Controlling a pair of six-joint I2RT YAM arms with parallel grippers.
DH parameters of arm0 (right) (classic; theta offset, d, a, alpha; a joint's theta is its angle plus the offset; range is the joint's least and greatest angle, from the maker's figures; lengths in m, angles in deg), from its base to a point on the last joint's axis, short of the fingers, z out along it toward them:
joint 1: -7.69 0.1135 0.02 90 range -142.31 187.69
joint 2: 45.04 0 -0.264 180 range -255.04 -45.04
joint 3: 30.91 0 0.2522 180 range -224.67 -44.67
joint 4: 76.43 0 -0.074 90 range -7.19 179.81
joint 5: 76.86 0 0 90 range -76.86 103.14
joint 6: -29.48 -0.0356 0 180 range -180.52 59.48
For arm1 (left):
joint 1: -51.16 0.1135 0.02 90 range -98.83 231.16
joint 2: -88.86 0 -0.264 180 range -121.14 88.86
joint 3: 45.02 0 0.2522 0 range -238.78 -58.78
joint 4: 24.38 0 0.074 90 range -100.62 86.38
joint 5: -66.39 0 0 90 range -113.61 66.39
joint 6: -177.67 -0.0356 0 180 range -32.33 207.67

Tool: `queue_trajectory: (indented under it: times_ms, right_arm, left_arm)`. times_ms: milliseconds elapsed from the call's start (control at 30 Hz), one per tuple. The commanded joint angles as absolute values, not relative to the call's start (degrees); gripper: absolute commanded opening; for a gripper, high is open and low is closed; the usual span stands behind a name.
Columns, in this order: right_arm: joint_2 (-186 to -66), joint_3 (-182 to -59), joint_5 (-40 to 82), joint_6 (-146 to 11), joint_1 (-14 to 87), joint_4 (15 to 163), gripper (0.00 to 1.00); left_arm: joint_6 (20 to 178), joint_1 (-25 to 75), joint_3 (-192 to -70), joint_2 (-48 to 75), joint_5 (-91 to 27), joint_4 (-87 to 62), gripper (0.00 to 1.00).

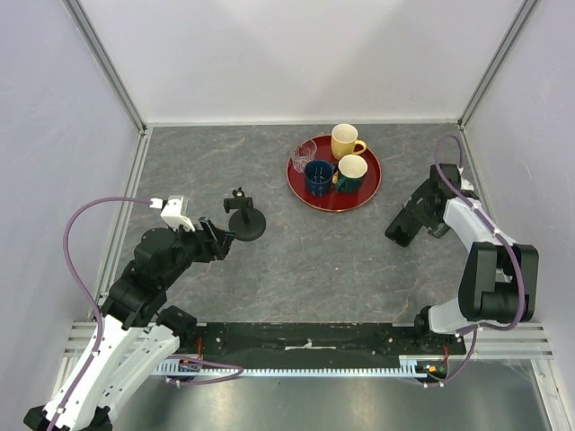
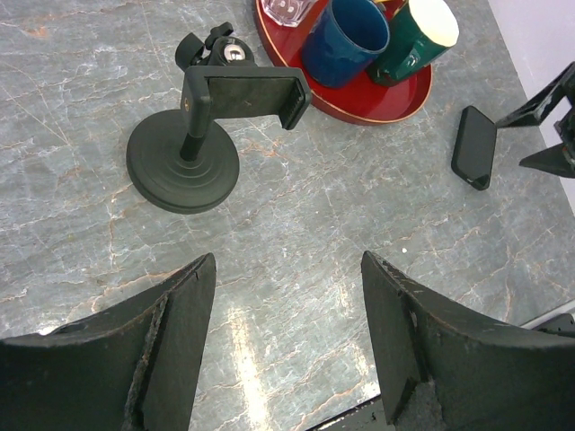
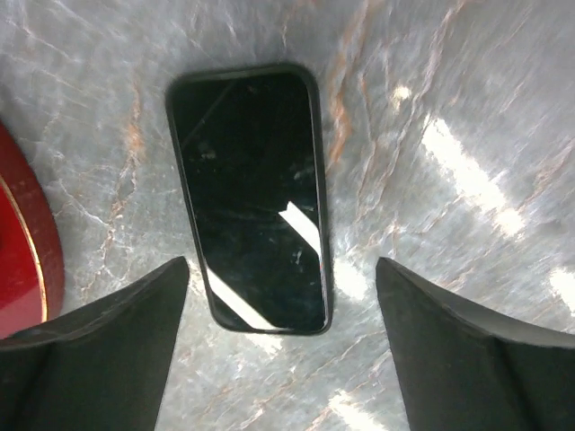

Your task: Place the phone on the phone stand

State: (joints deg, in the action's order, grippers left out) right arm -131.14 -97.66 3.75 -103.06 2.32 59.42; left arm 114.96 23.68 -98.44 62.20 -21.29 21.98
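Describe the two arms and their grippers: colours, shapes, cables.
The left arm and right arm have white shells with black joints. A purple cable loops along each. The left gripper and right gripper have broad, black, wedge-shaped fingers, scuffed on the left one.

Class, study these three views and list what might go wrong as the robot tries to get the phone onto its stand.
1. The phone lies flat on the table, so the open right tool may slip off its thin edges.
2. The phone stand stands free, the left tool not holding it; it could tip.
3. The red tray of mugs sits near the route.
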Motion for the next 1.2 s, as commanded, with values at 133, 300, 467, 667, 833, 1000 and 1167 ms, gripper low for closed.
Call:
queue_trajectory:
  times_ms: [133, 300, 467, 667, 833, 1000, 1167]
  right_arm:
    - [-135.02, -104.59, 2.49, -102.18, 2.32, 53.35, 0.98]
    - [-144.78, -113.31, 3.63, -103.67, 2.5, 45.24, 0.98]
    - [-144.27, -111.56, 6.72, -105.08, 3.55, 49.37, 0.98]
    - [-145.49, -110.86, 6.2, -106.57, 4.08, 49.64, 0.98]
    - [-146.81, -109.36, 5.49, -107.72, 4.08, 50.17, 0.98]
    - [-148.3, -108.31, 6.28, -108.42, 4.08, 51.4, 0.98]
    - [-149.71, -108.13, 6.63, -110.7, 4.08, 52.19, 0.95]
  left_arm:
    - [112.46, 23.57, -98.33, 62.23, -22.3, 19.7, 0.72]
    - [112.46, 23.57, -98.33, 62.4, -22.38, 19.79, 0.72]
    - [112.28, 23.57, -98.33, 62.23, -22.82, 19.7, 0.72]
    - [112.37, 23.57, -98.25, 62.49, -22.73, 19.61, 0.72]
    - [112.37, 23.57, -98.16, 62.93, -22.47, 19.53, 0.72]
    - [112.37, 23.57, -98.16, 63.02, -22.47, 19.61, 0.72]
    - [112.37, 23.65, -98.25, 62.76, -22.47, 19.53, 0.72]
